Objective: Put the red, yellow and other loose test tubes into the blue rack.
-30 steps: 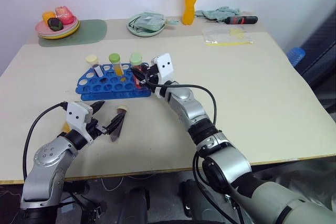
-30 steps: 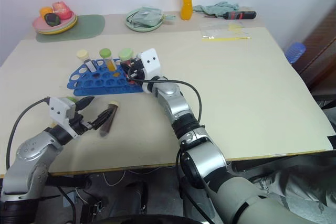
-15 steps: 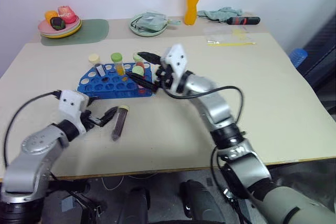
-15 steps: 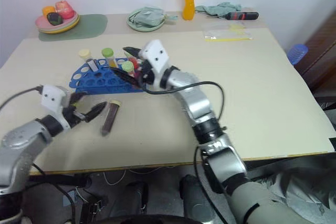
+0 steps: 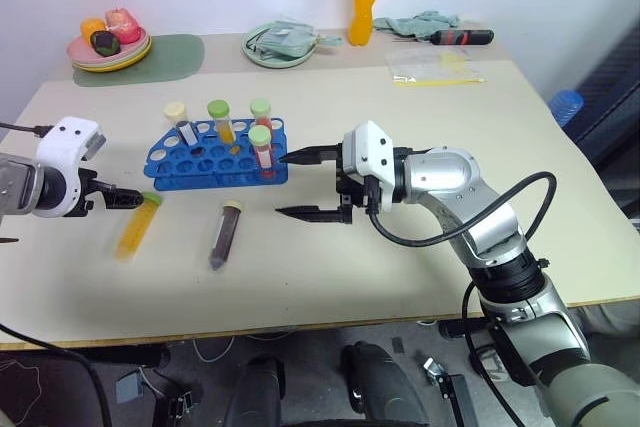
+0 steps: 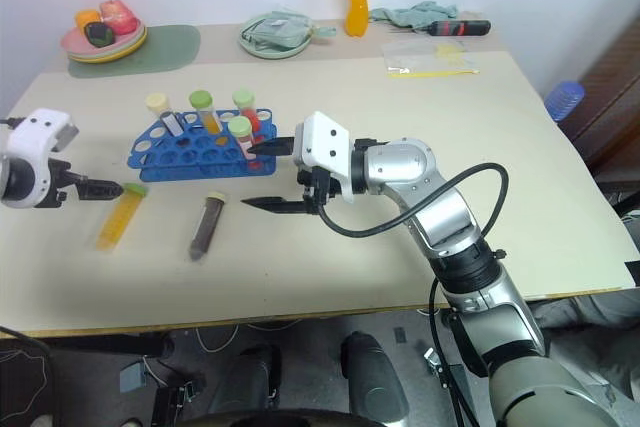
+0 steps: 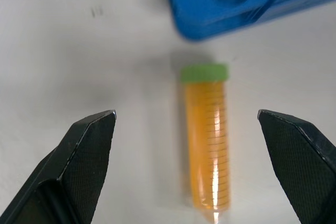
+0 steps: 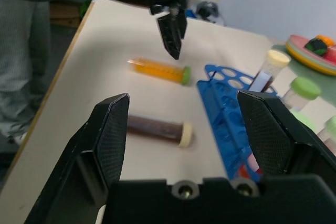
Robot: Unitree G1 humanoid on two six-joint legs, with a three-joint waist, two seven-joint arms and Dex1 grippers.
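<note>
Tabletop (image 5: 420, 247): two loose tubes (image 5: 135, 227), four racked (image 5: 262, 147).

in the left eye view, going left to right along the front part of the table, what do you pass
left gripper → orange tube with a green cap → dark tube with a cream cap → right gripper
</note>
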